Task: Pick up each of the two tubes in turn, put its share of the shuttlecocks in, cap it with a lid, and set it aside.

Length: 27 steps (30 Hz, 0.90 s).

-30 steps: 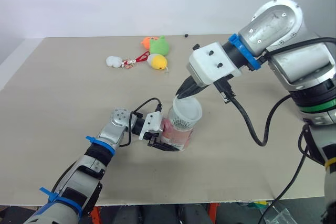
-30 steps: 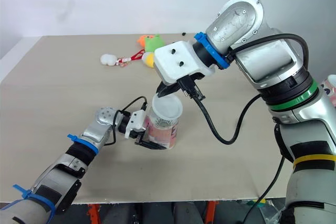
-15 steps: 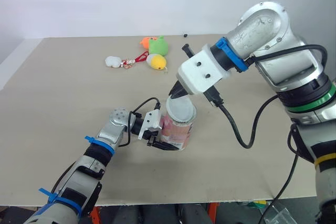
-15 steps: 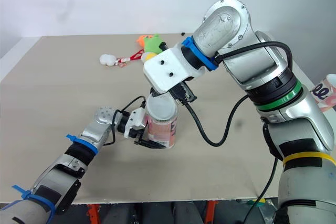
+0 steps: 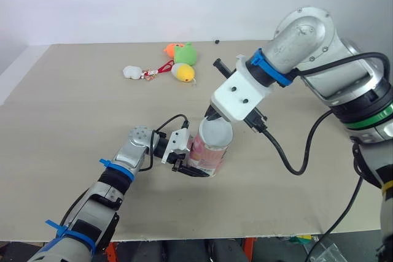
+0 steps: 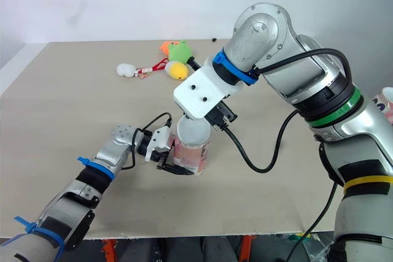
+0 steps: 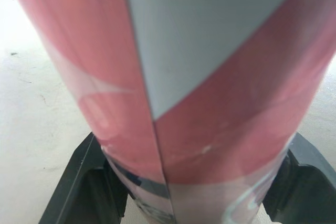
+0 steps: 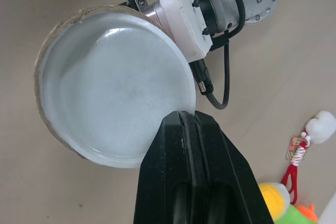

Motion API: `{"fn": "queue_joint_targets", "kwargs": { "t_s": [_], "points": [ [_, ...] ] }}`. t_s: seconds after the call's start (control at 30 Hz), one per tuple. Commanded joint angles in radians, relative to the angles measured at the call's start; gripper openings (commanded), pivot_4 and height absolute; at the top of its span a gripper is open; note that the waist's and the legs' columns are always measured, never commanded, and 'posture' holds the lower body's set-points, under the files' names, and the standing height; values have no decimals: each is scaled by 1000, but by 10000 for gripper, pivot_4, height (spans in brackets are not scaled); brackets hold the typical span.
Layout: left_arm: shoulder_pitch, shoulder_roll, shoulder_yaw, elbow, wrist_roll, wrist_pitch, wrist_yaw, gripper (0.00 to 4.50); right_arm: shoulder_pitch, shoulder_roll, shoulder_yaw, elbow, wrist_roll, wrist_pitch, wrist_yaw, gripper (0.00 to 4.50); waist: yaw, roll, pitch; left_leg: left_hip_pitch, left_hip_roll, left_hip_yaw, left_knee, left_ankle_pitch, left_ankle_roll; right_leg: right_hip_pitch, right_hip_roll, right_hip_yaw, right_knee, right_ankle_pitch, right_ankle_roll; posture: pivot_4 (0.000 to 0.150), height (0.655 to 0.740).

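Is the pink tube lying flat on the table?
No, the tube is upright between the fingers of the left gripper.

You have brought the right gripper (image 8: 188, 117) down, and the lid (image 8: 113, 82) it pinches now covers the mouth of the tube (image 5: 206, 157) instead of tilting above it.

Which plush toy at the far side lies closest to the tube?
The yellow toy: it sits in front of the green toy and orange toy, right of the white toy.

The left arm is held low and stretched forward, the left gripper (image 5: 194, 169) clamped around the tube (image 5: 207, 155). The right arm is bent inward, the right gripper (image 5: 210, 115) pointed down and pinched on the lid (image 5: 217, 134) at its rim.
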Motion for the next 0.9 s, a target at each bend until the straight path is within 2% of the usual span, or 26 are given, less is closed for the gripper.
{"fn": "queue_joint_targets", "kwargs": {
  "t_s": [0.03,0.27,0.6,0.9],
  "points": [
    [31,22,-8,3,17,27,1,26826,-37,45,35,94,39,19,43,741,-1,0,0,0,1,0,0,0,0,0,0,0,0,2,-3,1500,7323],
    [43,28,-6,-16,18,38,11,26826,-111,55,46,184,157,56,43,741,-2,0,0,1,5,0,0,0,0,-1,6,-1,0,4,-9,1500,7323],
    [42,29,-9,-14,19,41,11,26826,-163,110,59,337,126,4,43,741,-1,0,0,0,7,1,0,0,0,-2,8,-3,2,3,-12,1500,7323],
    [40,32,-11,-15,21,46,6,26826,-154,35,168,192,194,-6,43,741,-1,0,0,-1,7,0,-1,0,0,-2,8,-3,2,2,-13,1500,7323]
  ]
}}
